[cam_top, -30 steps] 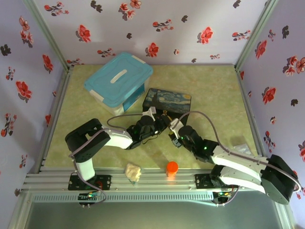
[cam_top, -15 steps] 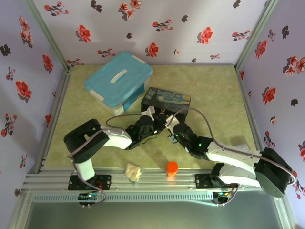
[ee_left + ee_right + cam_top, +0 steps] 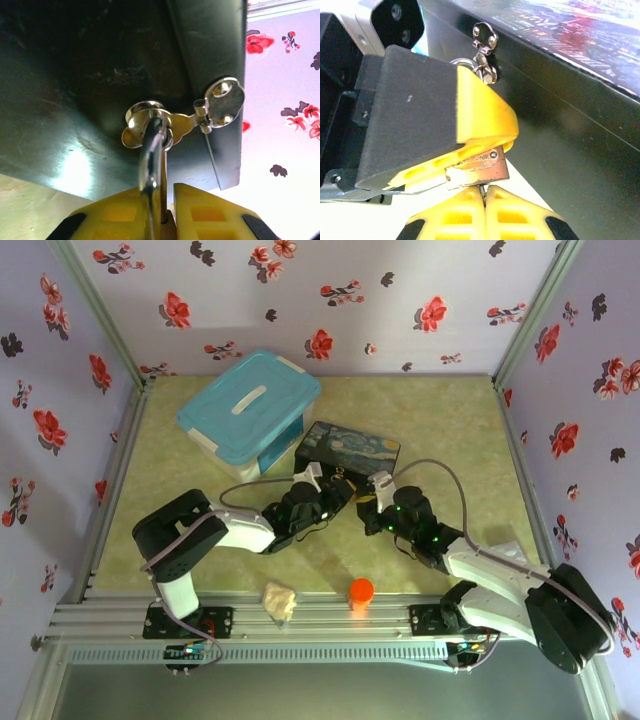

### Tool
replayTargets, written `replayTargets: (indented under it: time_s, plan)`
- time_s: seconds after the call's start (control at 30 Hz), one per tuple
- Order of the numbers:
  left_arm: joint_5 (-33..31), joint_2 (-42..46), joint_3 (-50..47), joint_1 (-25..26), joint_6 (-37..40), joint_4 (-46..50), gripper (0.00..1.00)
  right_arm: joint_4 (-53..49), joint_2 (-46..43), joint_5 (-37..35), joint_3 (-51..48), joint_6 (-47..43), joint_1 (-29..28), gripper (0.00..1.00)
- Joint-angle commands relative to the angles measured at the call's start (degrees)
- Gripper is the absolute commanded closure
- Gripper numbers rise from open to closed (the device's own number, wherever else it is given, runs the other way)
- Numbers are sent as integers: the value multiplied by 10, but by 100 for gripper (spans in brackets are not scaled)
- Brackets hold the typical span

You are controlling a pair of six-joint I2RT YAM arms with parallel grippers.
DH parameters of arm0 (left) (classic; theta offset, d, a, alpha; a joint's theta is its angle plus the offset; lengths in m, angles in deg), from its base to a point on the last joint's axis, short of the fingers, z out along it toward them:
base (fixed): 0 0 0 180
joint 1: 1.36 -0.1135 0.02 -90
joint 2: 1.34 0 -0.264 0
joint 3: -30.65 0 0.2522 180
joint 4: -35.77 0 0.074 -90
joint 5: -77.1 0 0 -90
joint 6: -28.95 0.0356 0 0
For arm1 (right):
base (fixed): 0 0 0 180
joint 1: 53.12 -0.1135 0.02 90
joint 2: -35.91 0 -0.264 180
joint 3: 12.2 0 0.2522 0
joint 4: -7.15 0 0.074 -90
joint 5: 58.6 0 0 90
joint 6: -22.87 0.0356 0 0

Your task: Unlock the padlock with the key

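Observation:
The brass padlock hangs by its silver shackle from the metal hasp on the front of the Starry Night box. My left gripper is shut on the padlock body, one yellow finger lying over it. Directly below the padlock, my right gripper is shut on the thin dark key. Only a sliver of the key shows, touching the padlock's underside. Both grippers meet in front of the box: left gripper, right gripper.
A blue-lidded plastic bin stands behind and left of the painted box. An orange round cap and a crumpled cream lump lie near the front rail. A clear wrapper lies at the right.
The right arm's wrist has swung and shifted toward the box while its gripper stays at the padlock. The left arm has hardly moved.

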Motion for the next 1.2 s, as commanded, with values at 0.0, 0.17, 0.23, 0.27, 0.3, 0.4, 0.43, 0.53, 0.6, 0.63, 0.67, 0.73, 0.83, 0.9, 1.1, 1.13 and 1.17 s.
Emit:
replayTargets:
  time_s: [0.0, 0.17, 0.23, 0.27, 0.3, 0.4, 0.43, 0.53, 0.6, 0.63, 0.67, 0.73, 0.83, 0.9, 1.1, 1.13, 1.17]
  plan:
    - [27, 24, -9, 11, 11, -46, 100, 74, -9, 95, -18, 108, 51, 100]
    - [22, 32, -13, 11, 19, -36, 100, 92, -20, 121, -38, 152, 77, 100]
    - [19, 36, -16, 11, 23, -31, 100, 73, -32, 120, -39, 171, 88, 100]
    - [17, 38, -18, 11, 26, -27, 100, 64, -39, 118, -40, 176, 91, 100]
    - [14, 41, -19, 11, 27, -24, 100, 53, -47, 111, -42, 178, 92, 99]
    - [7, 46, -26, 11, 30, -24, 100, 4, -68, 91, -39, 171, 92, 96]
    - [7, 47, -27, 11, 31, -24, 100, -10, -74, 87, -39, 167, 92, 94]
    - [6, 49, -29, 11, 31, -23, 100, -35, -97, 75, -40, 165, 92, 89]
    - [4, 48, -30, 11, 31, -24, 100, -53, -113, 64, -42, 168, 92, 86]
    - [5, 48, -30, 11, 31, -24, 100, -63, -120, 56, -41, 169, 92, 85]
    - [4, 49, -30, 11, 32, -24, 100, -70, -126, 50, -42, 166, 92, 84]
    - [4, 48, -31, 11, 33, -22, 100, -86, -134, 31, -43, 164, 92, 80]
    - [3, 48, -30, 13, 38, -11, 100, -92, -134, 21, -43, 160, 92, 78]
    - [1, 48, -29, 16, 48, 9, 100, -84, -132, 16, -46, 165, 92, 77]
    - [14, 47, -18, 17, 99, 139, 100, -135, -126, -60, -37, 160, 92, 72]
    - [19, 48, -17, 16, 110, 158, 100, -137, -127, -65, -39, 158, 92, 72]
    - [21, 51, -14, 16, 120, 178, 100, -136, -127, -65, -41, 157, 92, 72]
